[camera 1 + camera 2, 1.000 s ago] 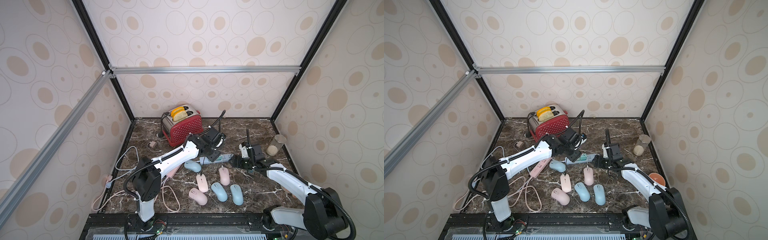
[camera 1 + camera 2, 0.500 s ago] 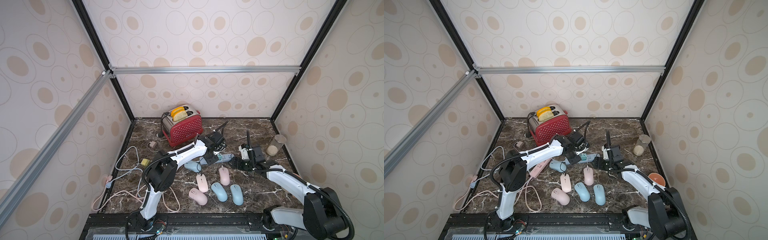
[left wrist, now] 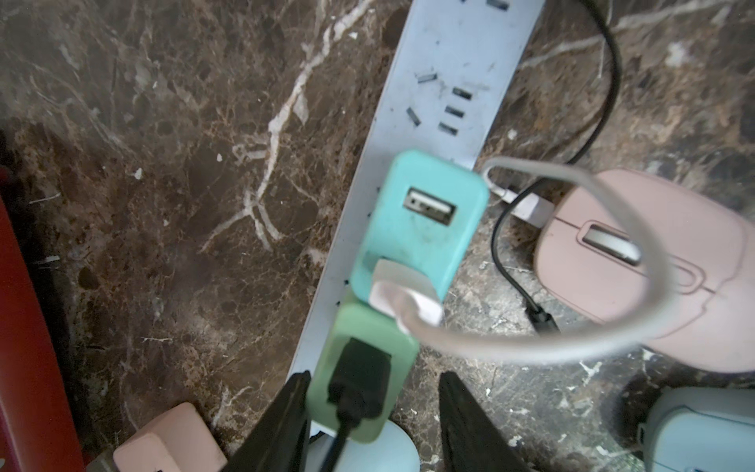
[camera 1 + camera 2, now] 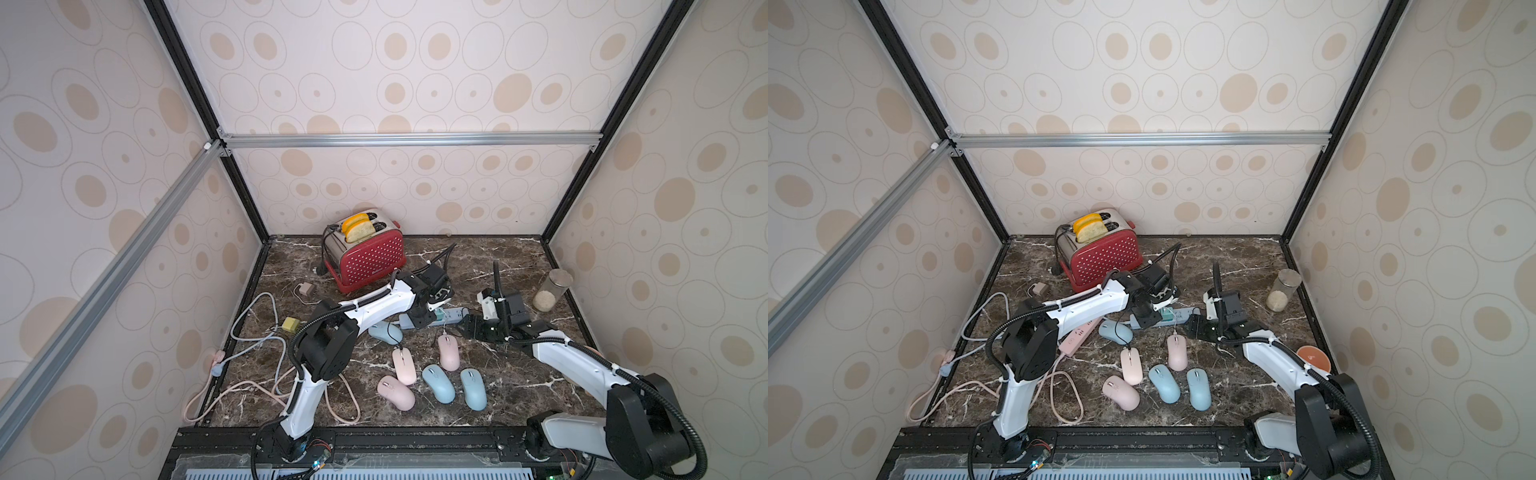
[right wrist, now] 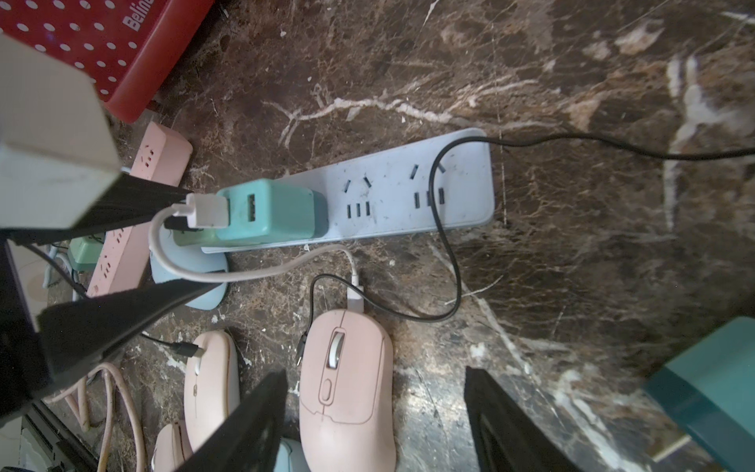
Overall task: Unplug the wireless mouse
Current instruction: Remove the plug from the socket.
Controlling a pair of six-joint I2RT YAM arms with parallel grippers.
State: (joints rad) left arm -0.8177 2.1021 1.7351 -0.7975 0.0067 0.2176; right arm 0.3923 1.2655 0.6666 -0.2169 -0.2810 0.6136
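Looking at the pink mouse [image 5: 347, 388]: it sits flat on the desk [image 5: 572, 122] just in front of the light-blue power strip [image 5: 408, 192]. In a top view the mouse [image 4: 449, 352] has its long axis running front to back, roughly square to the strip, which lies crosswise. The nose points at the strip and the back wall, and the tail points toward the robot.

A white cable [image 5: 253, 274] is plugged into the nose, loops round and ends in the teal charger [image 3: 421, 229] on the strip. Right beside that sits a green charger [image 3: 363, 392] with a black plug [image 3: 359, 380] in it.

The left jaws are apart and straddle the green charger. One finger [image 3: 286, 417] looks right up against its side, and the other has a clear gap.

The right jaws are wide apart too, gripping nothing. In the right wrist view the mouse's body shows between the fingers [image 5: 253, 417].
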